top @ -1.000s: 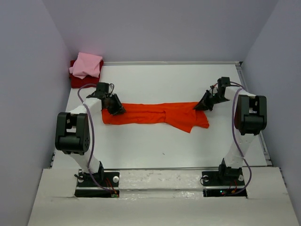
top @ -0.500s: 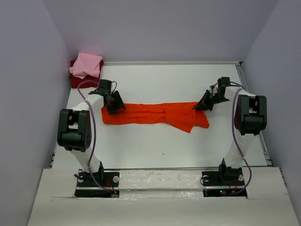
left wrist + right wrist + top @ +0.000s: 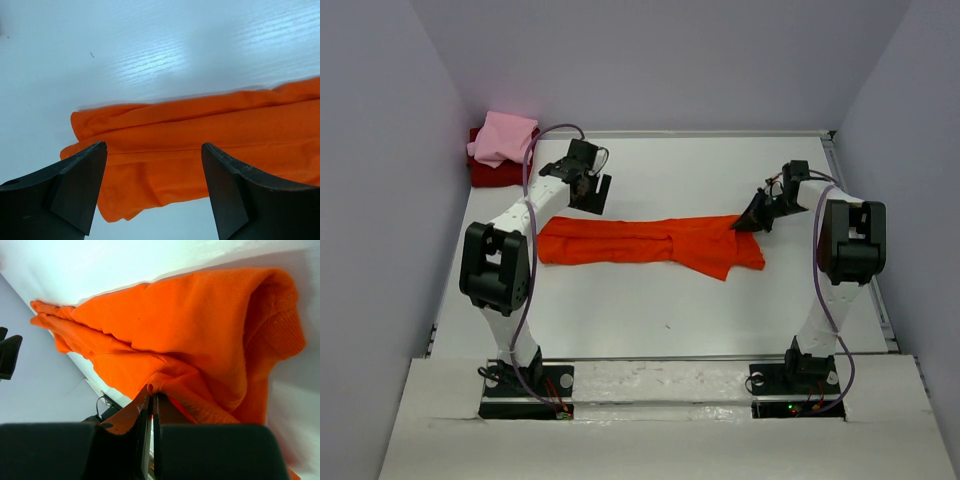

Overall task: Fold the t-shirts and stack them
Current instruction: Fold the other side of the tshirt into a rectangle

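Three t-shirts lie on a white table (image 3: 650, 300). At the far left corner, the pink shirt (image 3: 506, 137), folded small, sits on top of the dark red shirt (image 3: 483, 175), of which only the near and left edges show. To their right, the left gripper (image 3: 592, 194) hovers by the far edge of the orange shirt (image 3: 640, 241), near its left end, jaws spread wide and holding nothing. The left wrist view shows the two dark fingers (image 3: 75, 185) apart, with the shirt's rumpled left end lying flat on the table in the gap between them. The orange shirt stretches as a long, narrow band across the middle of the table, left to right, creased lengthwise, with a wider flap spreading toward the near side close to its right end. At that right end, the right gripper (image 3: 747, 223) is clenched on the shirt's far corner. The right wrist view shows its fingers (image 3: 120, 450) pressed together with a pinch of orange cloth caught between them and the rest of the garment bunched on the table beyond.
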{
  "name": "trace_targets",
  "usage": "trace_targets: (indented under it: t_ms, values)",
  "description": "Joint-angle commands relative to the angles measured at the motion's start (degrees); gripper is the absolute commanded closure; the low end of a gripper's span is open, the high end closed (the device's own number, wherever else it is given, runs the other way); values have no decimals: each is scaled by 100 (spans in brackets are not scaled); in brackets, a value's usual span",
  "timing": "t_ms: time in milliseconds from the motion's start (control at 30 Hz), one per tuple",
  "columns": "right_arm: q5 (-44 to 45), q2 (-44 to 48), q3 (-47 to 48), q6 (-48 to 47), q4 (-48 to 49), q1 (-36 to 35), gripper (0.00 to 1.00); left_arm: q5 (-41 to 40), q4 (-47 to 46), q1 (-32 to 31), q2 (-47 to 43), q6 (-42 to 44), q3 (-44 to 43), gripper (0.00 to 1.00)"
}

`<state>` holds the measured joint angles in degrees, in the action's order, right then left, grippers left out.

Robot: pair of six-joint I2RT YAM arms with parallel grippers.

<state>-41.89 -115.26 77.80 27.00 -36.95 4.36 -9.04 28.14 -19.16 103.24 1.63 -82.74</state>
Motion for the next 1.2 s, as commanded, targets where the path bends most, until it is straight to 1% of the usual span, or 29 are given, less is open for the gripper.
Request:
trace_targets:
  t_ms: [0, 100, 133, 167, 233, 267, 300, 400, 433, 467, 567, 633, 667, 700, 733, 1167]
  values:
    - [-83, -23, 341, -178, -180, -58, 97, 428, 209, 105, -94, 1102, -67, 13]
    - [-57, -14, 411, -283, -321, -58, 96, 815, 148, 97, -94, 1409, 3, 13]
    - [-48, -5, 420, -301, -348, -58, 97, 1268, 226, 62, -94, 1524, -14, 14]
    - [-47, 4, 438, -353, -409, -58, 96, 1464, 270, 61, -111, 1873, 12, 15]
    - [-39, 13, 420, -371, -418, -58, 97, 1668, 236, -70, -207, 2165, 126, 14]
    - [-39, 13, 403, -389, -418, -58, 96, 1686, 262, -114, -278, 2392, 161, 10]
    - [-56, 4, 403, -406, -418, -58, 96, 1808, 340, -141, -287, 2499, 153, 9]
    - [-74, 12, 429, -424, -427, -58, 96, 2352, 507, -141, -208, 2702, 162, 7]
    - [-74, 4, 446, -424, -436, -58, 96, 2746, 552, -150, -138, 2824, 153, 4]
    - [-74, 4, 490, -450, -462, -58, 96, 2932, 657, -167, -85, 2912, 101, 1]
    - [-100, 12, 543, -450, -480, -58, 96, 2689, 693, -272, 81, 3115, 117, 1]
    - [-100, 48, 552, -450, -489, -58, 96, 2610, 666, -343, 152, 3247, 205, 5]
    - [-109, 65, 552, -433, -497, -58, 96, 2565, 658, -352, 187, 3247, 223, 8]
    - [-118, 74, 543, -433, -497, -58, 96, 2591, 666, -361, 205, 3343, 275, 18]
    - [-109, 83, 517, -450, -497, -58, 96, 2530, 623, -361, 283, 3344, 276, 20]
    - [-118, 188, 341, -477, -445, -58, 96, 2284, 455, -387, 732, 3282, 188, 25]
